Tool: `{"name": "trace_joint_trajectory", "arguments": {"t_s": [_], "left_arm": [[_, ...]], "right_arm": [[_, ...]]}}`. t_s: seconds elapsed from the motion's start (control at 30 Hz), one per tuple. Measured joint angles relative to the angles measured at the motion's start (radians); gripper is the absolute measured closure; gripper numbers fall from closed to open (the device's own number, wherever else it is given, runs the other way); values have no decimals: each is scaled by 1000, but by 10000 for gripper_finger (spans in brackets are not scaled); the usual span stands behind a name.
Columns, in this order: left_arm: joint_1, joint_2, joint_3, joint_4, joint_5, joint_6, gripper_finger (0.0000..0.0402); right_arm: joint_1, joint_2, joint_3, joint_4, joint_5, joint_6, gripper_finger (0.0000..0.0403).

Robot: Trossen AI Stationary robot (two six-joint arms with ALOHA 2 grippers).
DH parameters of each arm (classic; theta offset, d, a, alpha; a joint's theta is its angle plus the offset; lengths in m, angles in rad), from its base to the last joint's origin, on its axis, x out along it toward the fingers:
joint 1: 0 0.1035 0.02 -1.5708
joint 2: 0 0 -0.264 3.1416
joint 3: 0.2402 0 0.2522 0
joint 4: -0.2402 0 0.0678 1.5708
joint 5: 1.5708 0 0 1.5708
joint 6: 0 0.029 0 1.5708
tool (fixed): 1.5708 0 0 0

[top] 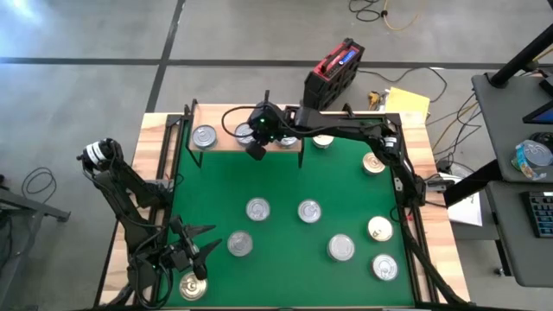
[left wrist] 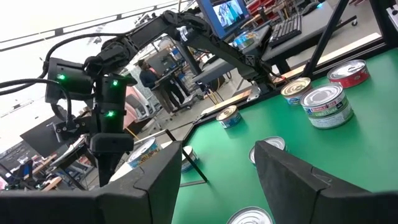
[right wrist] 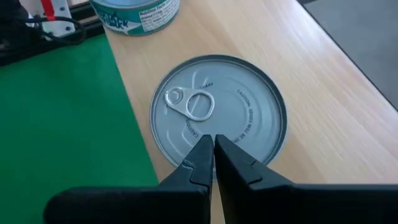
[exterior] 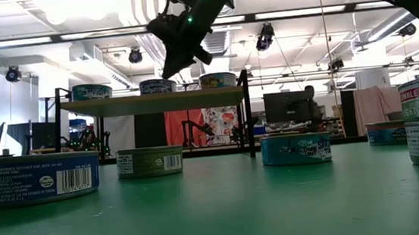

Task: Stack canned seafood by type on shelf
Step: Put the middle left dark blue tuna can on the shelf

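Observation:
The shelf (top: 220, 142) stands at the green mat's far edge with three tins on its board (exterior: 151, 102). My right gripper (right wrist: 212, 142) is shut, slanting down over the middle tin (right wrist: 217, 118), a silver-topped can with a pull tab. In the low view its tips (exterior: 167, 71) sit just over that tin (exterior: 157, 85). A teal-sided tin (right wrist: 134, 15) stands beside it. My left gripper (top: 200, 244) waits open and level at the mat's near left corner, nothing between its fingers (left wrist: 155, 180). My right gripper's shut fingertips (right wrist: 202, 152) stand over the near part of the middle tin's lid (right wrist: 214, 127), coming from above at a slant. Whether they touch the lid I cannot tell. The tin rests flat on the shelf board.
Several tins lie scattered on the mat (top: 285, 181): two in the middle (top: 257, 209) (top: 309, 210), several at the right (top: 380, 228), one under my left gripper (top: 192, 285). A red and black box (top: 333, 73) stands behind the shelf.

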Motion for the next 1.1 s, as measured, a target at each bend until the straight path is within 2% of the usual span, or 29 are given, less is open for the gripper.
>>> {"name": "trace_joint_trajectory", "arguments": {"t_s": [0.5, 1.1], "left_arm": [[0, 0, 0, -2, 0, 0, 214], [0, 0, 0, -8, 0, 0, 214]], "right_arm": [[9, 20, -42, 109, -2, -71, 394], [-19, 27, -46, 142, 18, -73, 394]]}}
